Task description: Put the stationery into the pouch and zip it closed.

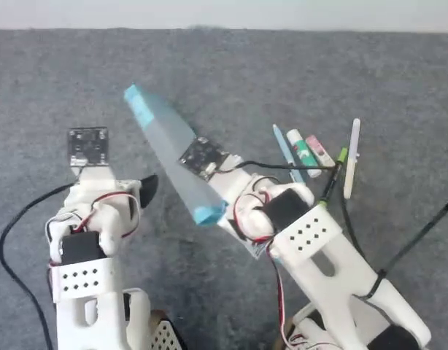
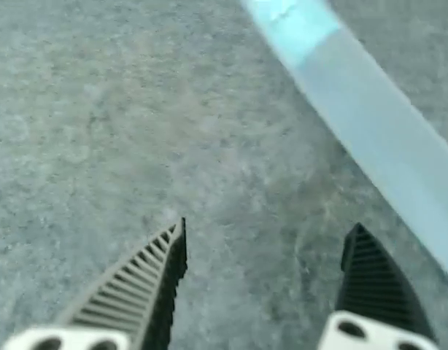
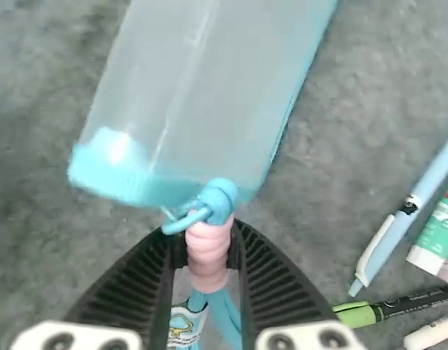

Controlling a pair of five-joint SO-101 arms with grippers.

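Table [image 1: 282, 80]: grey, carpet-like cover, running to pale wall at far edge.

Stationery in loose row on far right part, lying flat, roughly parallel, close together:
- light blue pen [image 1: 284, 153] [image 3: 406, 211], white clip
- white-and-green tube [image 1: 300, 149] [image 3: 435, 233], just beside pen
- pink item [image 1: 320, 151], beside tube, kind unclear
- black marker [image 1: 333, 179] [image 3: 399, 305], green cap, tilted, cap close to next item
- white pen [image 1: 351, 159], pale yellowish tip, rightmost

Black cable [image 1: 9, 248] loops over near left part. Second black cable [image 1: 421, 233] crosses near right part.
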